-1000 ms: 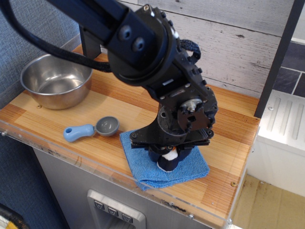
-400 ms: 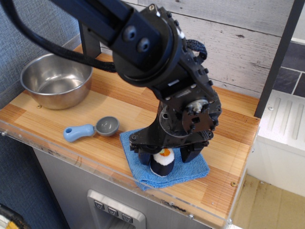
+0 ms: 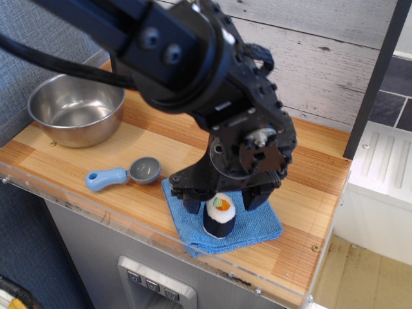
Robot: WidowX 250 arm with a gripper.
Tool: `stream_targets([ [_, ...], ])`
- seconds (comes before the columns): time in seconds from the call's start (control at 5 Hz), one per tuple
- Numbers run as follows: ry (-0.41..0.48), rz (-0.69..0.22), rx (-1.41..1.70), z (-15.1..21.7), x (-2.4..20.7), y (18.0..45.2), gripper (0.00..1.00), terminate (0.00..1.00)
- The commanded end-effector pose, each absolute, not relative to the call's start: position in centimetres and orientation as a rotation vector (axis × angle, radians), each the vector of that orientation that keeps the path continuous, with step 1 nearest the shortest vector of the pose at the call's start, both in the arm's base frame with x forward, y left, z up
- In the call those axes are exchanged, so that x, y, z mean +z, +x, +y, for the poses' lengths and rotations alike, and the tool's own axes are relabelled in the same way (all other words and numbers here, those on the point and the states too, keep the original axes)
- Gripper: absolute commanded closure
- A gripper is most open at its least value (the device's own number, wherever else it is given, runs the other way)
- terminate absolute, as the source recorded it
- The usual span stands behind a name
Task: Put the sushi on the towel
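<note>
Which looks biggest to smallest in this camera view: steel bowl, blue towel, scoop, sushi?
1. Steel bowl and blue towel: similar, and the towel is partly hidden, so unranked.
2. Scoop.
3. Sushi.

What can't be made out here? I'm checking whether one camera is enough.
- Towel: its back part is hidden by the gripper and sushi.
- Tabletop behind the arm: covered by the arm.
- Bowl: its far rim is crossed by the cable.
- Arm's upper links: cut off by the top edge.
</note>
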State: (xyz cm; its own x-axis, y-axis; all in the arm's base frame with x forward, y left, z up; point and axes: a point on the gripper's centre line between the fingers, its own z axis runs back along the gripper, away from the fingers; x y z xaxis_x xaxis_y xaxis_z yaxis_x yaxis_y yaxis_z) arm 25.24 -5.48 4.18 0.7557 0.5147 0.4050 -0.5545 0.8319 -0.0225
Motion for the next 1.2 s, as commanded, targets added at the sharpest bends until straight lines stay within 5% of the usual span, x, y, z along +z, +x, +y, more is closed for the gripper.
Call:
stream_targets([
  [0.0, 0.094, -0.492, 0.596, -5.0, 7.9, 25.1, 0.0, 0.0],
  [0.6, 0.055, -0.62, 0.567, -4.5, 14.4, 25.6, 0.0, 0.0],
  [1.0, 0.055, -0.62, 0.567, -4.5, 14.4, 25.6, 0.0, 0.0],
])
